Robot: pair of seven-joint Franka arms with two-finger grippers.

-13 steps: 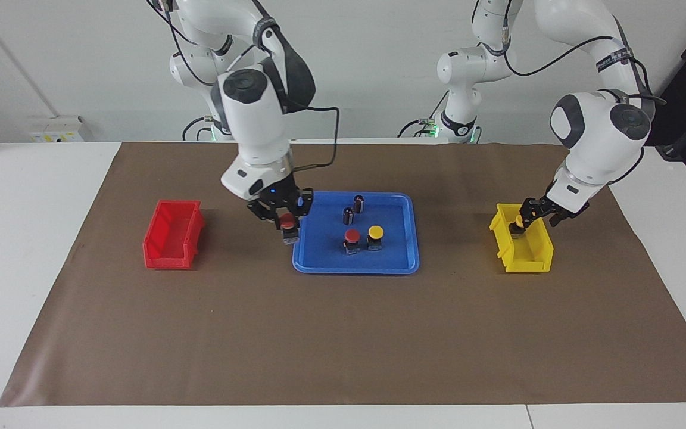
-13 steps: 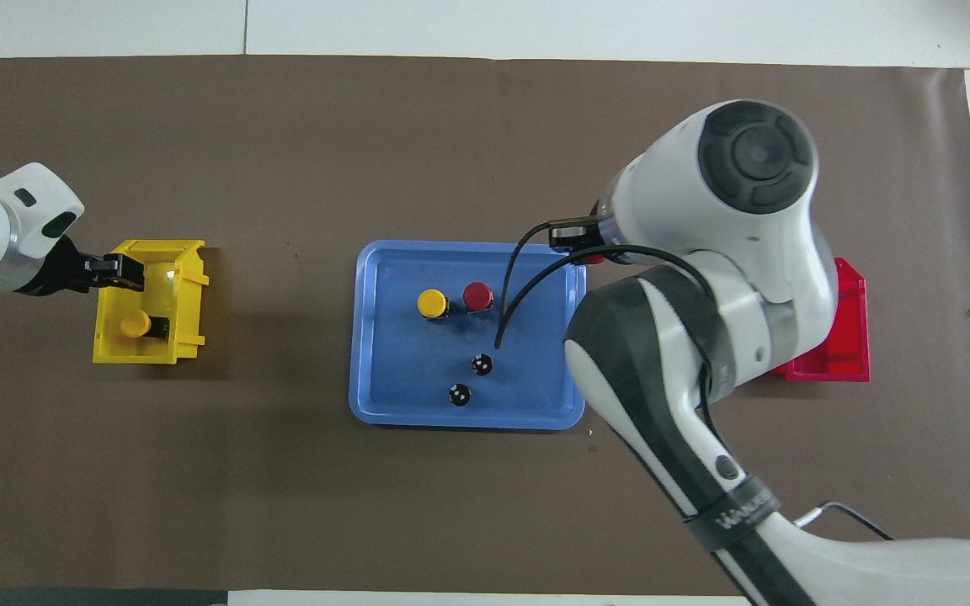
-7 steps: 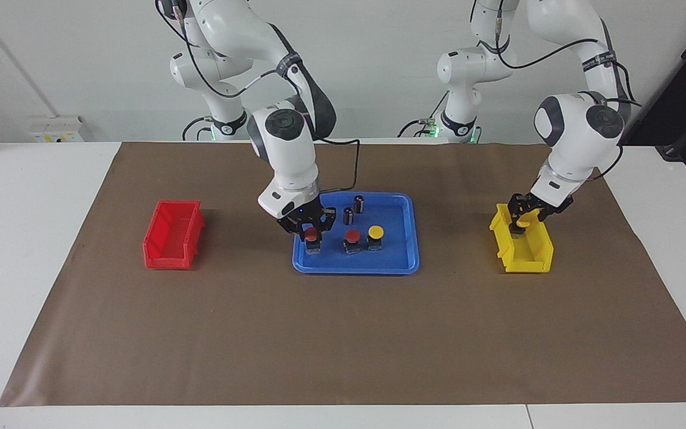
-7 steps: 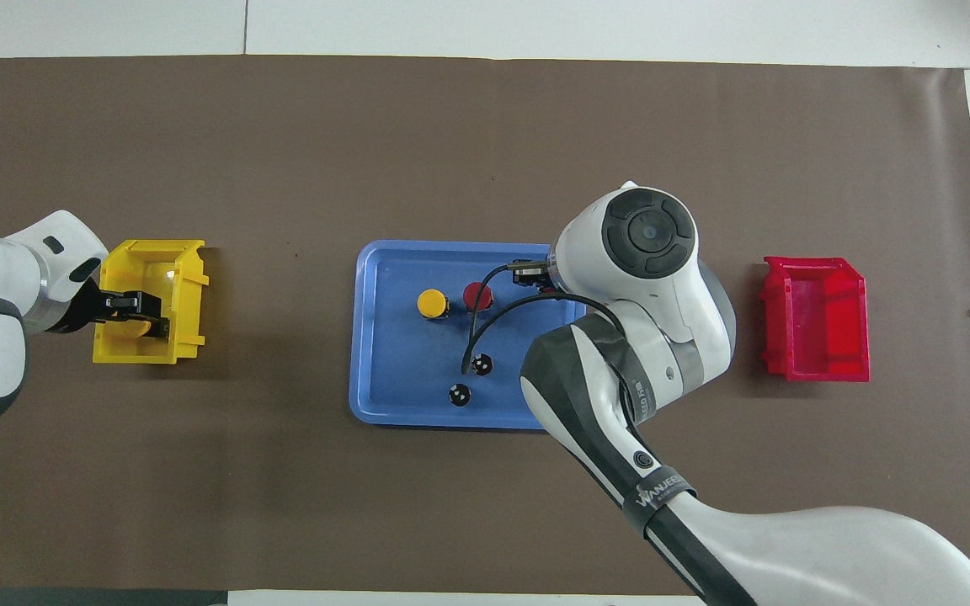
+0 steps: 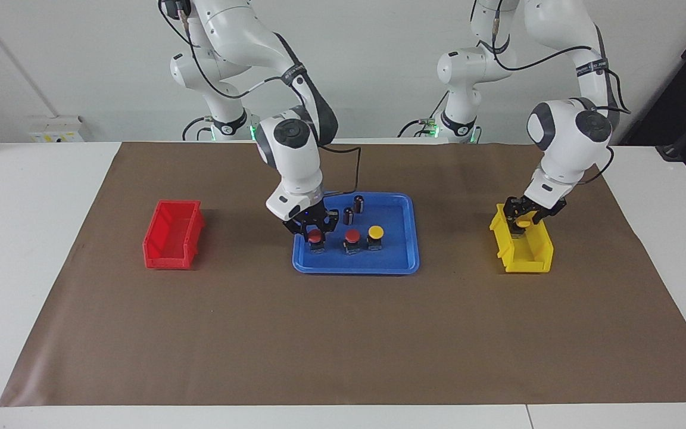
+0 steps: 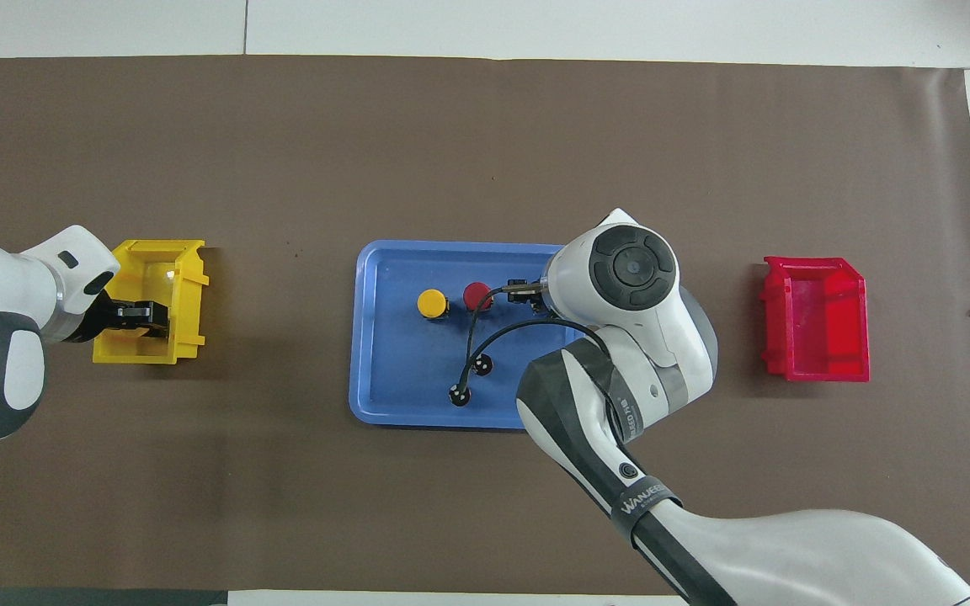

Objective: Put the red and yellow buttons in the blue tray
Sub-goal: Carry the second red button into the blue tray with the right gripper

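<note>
Down in the blue tray [image 5: 399, 262], the right gripper [image 5: 315, 233] straddles a red button [image 5: 315, 237] standing on the tray floor; whether its fingers still pinch it is hard to tell. Beside it stand another red button [image 5: 352, 236] and a yellow button [image 5: 376, 231]. Over the yellow bin [image 5: 535, 257], the left gripper [image 5: 522, 220] is open above a second yellow button [image 5: 521, 223].

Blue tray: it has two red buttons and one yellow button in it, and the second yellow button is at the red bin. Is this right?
Not quite. The facing view shows the second yellow button at the yellow bin, not the red one. The blue tray part is correct.
</note>
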